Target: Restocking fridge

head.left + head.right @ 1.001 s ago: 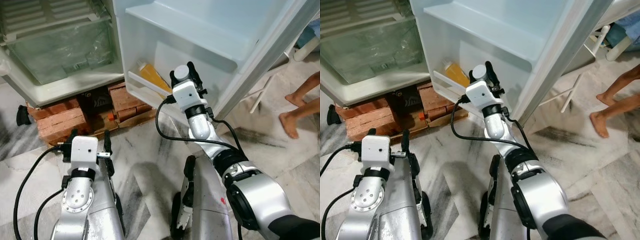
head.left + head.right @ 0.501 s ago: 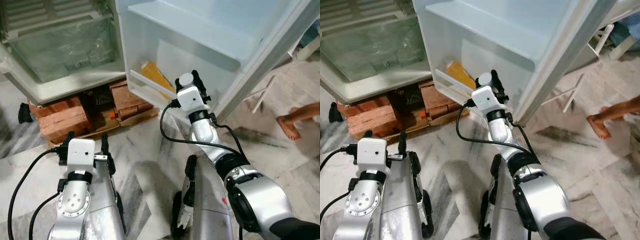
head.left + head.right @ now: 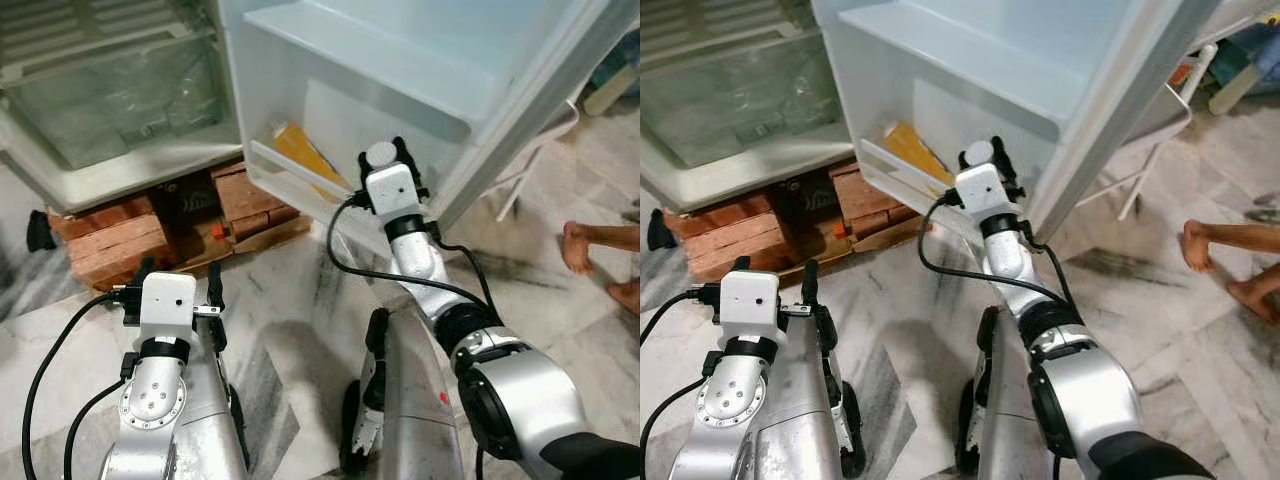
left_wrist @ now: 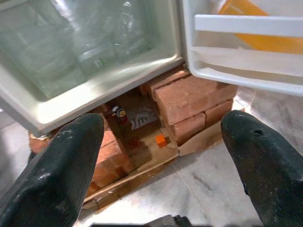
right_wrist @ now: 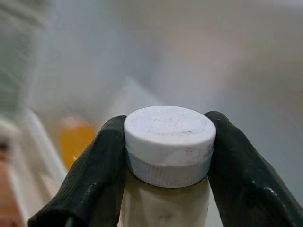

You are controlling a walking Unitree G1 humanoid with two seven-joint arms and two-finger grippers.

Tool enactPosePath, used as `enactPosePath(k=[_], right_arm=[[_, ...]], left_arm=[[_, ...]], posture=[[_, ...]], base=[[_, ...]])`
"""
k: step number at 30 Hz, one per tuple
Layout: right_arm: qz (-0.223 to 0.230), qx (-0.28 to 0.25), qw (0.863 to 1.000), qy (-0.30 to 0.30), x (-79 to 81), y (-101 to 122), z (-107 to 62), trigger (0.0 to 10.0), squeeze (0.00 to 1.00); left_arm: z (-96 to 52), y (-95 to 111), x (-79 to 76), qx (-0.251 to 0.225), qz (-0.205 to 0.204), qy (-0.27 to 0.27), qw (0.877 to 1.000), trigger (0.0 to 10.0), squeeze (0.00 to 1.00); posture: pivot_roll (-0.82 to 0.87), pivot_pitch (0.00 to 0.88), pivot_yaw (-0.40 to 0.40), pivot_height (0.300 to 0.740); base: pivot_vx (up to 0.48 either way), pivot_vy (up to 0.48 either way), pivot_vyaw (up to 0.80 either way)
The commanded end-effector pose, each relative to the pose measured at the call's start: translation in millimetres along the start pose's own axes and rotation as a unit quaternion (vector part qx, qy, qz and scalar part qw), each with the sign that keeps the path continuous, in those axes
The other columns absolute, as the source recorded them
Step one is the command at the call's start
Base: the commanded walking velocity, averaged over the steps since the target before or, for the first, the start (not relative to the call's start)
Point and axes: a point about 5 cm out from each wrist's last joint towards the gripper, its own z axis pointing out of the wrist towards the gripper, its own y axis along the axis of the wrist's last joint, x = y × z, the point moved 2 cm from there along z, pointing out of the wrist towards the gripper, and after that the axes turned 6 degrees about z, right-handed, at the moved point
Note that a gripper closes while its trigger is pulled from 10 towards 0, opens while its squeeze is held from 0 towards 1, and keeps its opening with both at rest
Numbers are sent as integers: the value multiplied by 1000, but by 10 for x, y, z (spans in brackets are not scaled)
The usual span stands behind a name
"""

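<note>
My right gripper [image 3: 384,152] is shut on a small bottle with a white cap [image 5: 169,134], its black fingers [image 5: 98,170] clamping the neck. It holds the bottle up at the lower shelf of the open fridge door [image 3: 330,110]. An orange bottle [image 3: 303,155] leans in that door shelf behind a white rail [image 4: 246,22]. My left gripper [image 3: 176,283] hangs low over the floor, open with nothing between its fingers [image 4: 61,175], facing the fridge's base.
The fridge body [image 3: 120,100] with a clear crisper drawer [image 4: 75,42] stands on red bricks [image 3: 110,240] and a wooden board. A person's bare feet [image 3: 590,250] are on the marble floor at the right, near a white chair leg [image 3: 525,170].
My right gripper with the bottle has shifted slightly right and closer to the door shelf. The person's feet have moved at the right. The left arm has hardly moved.
</note>
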Motion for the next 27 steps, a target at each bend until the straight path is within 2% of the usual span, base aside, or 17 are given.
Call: enactPosePath(k=[1,2,8,11,14,15,18,21,23,27], right_arm=[[-9,-65,998,9,-2,246,121,10000,0],[-12,-83,996,17,19,316,155,10000,0],[-26,-106,994,32,71,386,170,10000,0],[-58,-111,991,55,144,358,129,10000,0],[-89,-95,989,65,149,261,91,10000,0],[-118,-83,987,70,124,191,69,10000,0],[-143,-74,984,71,80,137,57,10000,0],[-223,-49,970,82,-62,-1,38,10000,0],[-233,-34,968,84,-104,-45,31,10000,0],[-232,28,971,51,-310,-183,18,10000,0]], left_arm=[[-40,-26,-8,6,2,-1,1000,10000,0],[-40,-28,-3,7,1,0,1000,10000,0],[-47,-24,2,7,1,0,1000,10000,0],[-50,-23,3,7,2,-1,1000,10000,0],[-50,-16,5,6,2,-1,1000,10000,0],[-53,-8,5,5,3,-2,1000,10000,0],[-55,-1,5,3,4,-2,1000,10000,0],[-62,11,17,1,6,-2,1000,10000,0],[-63,9,19,1,6,-2,1000,10000,0],[-60,14,14,-1,7,-4,1000,10000,0]], posture=[[276,286,-92,495],[276,286,-92,495],[279,290,-92,495],[281,296,-90,495],[288,304,-89,495],[293,307,-90,495],[296,309,-89,495],[296,315,-89,495],[295,314,-90,495],[299,313,-89,495]], base=[[0,0,0],[0,0,0],[0,0,0],[0,0,0],[0,0,0],[0,0,0],[0,0,0],[0,0,0],[0,0,0],[0,0,0]])
